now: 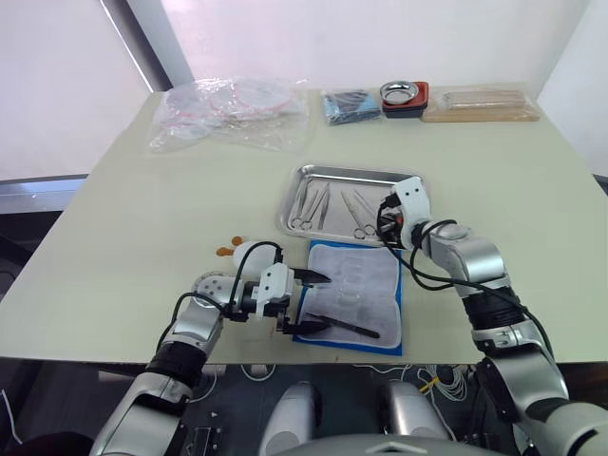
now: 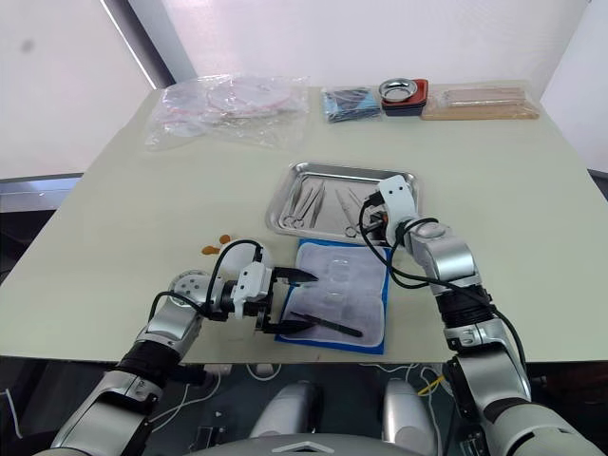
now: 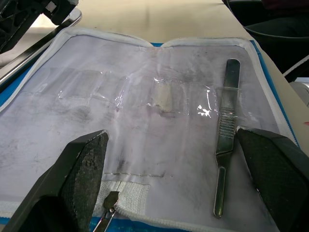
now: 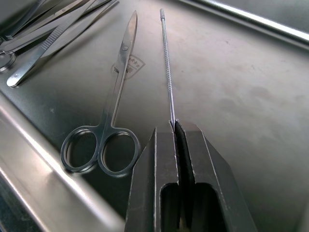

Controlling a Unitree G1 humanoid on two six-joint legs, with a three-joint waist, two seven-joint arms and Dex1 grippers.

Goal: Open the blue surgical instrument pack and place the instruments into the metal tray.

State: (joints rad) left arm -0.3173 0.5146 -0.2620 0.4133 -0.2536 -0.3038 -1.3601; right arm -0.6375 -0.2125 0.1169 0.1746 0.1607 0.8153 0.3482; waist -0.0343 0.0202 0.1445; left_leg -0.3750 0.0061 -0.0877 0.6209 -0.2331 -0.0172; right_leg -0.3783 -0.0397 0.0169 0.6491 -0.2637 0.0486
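The blue surgical instrument pack (image 1: 356, 285) lies open near the table's front edge, whitish pocketed face up. A flat silver handle (image 3: 224, 140) rests on its near side. My left gripper (image 1: 318, 301) is open over the pack's near-left edge, both fingers reaching across that edge (image 3: 174, 145). Just beyond the pack is the metal tray (image 1: 351, 172), holding several instruments (image 1: 318, 204), among them scissors (image 4: 113, 111). My right gripper (image 1: 385, 220) hangs low over the tray's right part, shut on a thin metal probe (image 4: 166, 63) that points ahead over the tray floor.
Along the far edge sit a clear plastic bag (image 1: 228, 109), a small dark-blue packet (image 1: 350, 104), a round metal bowl in a red holder (image 1: 404, 95) and a wooden tray (image 1: 480, 103). Small orange bits (image 1: 226, 250) lie left of the pack.
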